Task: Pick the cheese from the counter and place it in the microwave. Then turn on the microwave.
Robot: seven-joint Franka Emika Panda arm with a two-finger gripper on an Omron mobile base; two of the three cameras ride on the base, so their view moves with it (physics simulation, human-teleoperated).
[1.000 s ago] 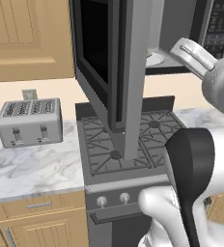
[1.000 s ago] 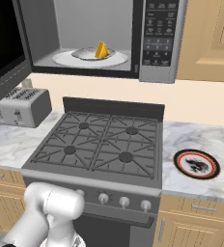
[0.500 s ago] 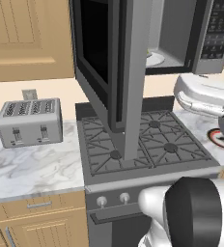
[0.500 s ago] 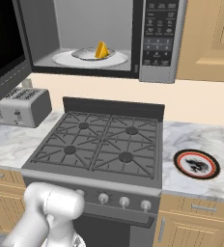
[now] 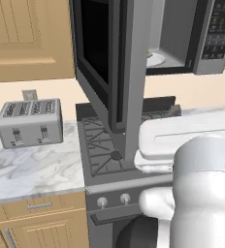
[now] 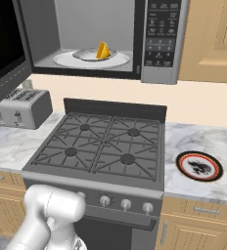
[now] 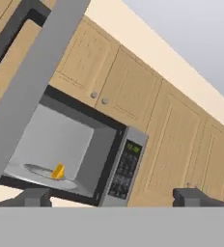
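Cheese (image 6: 103, 50): yellow-orange wedge sitting on the white turntable (image 6: 93, 59) inside the microwave (image 6: 105, 39), apart from the gripper.
Microwave door (image 5: 112, 63): swung wide open, black glass edge-on in the left base view.
Gripper (image 7: 113, 197): fingers spread wide apart with nothing between them, aimed up toward the microwave's button panel (image 7: 125, 169).
Counter (image 6: 203, 168): marble top bearing a red-rimmed plate (image 6: 199, 166) right of the stove (image 6: 102, 149).
Toaster (image 5: 30, 122): standing on the counter left of the stove.
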